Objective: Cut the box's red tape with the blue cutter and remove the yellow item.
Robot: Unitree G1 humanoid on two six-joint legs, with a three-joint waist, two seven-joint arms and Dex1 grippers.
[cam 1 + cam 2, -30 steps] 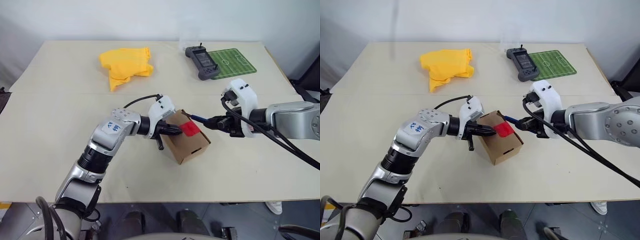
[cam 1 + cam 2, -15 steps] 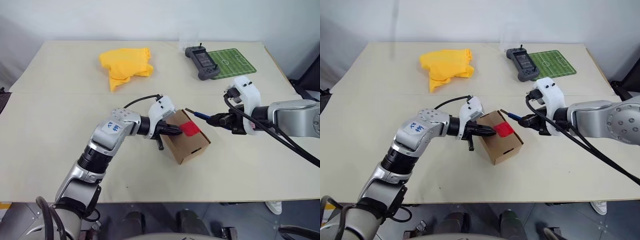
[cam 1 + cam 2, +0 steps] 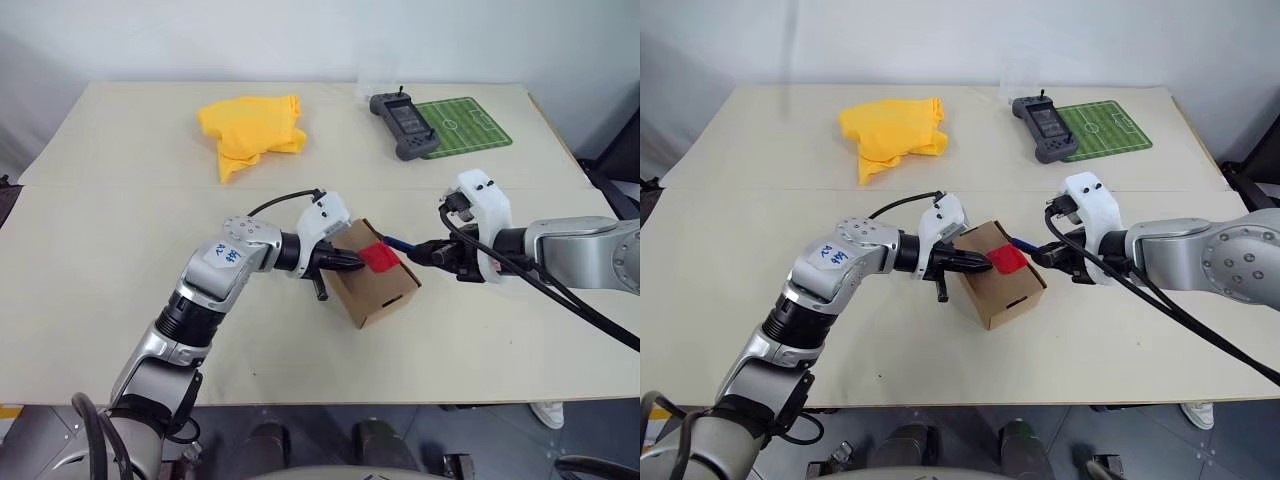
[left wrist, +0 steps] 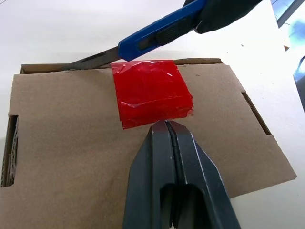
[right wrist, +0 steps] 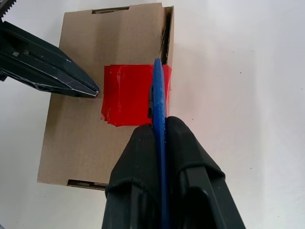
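One box [image 3: 372, 284] is sitting mid-table with one red tape [image 4: 151, 91] patch on its lid, where the left gripper [image 4: 166, 125] is pressing its closed fingers. The right gripper [image 5: 159, 125] is pinching the one blue cutter [image 4: 159, 31], blade lying along the taped edge.

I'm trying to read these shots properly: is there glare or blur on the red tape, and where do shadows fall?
Left wrist view: the tape shines in wrinkled glints, and the pincer up close looks soft. Right wrist view: the cutter stays sharp against the box. Left eye view: soft, even light, with only a faint shadow beside the box.
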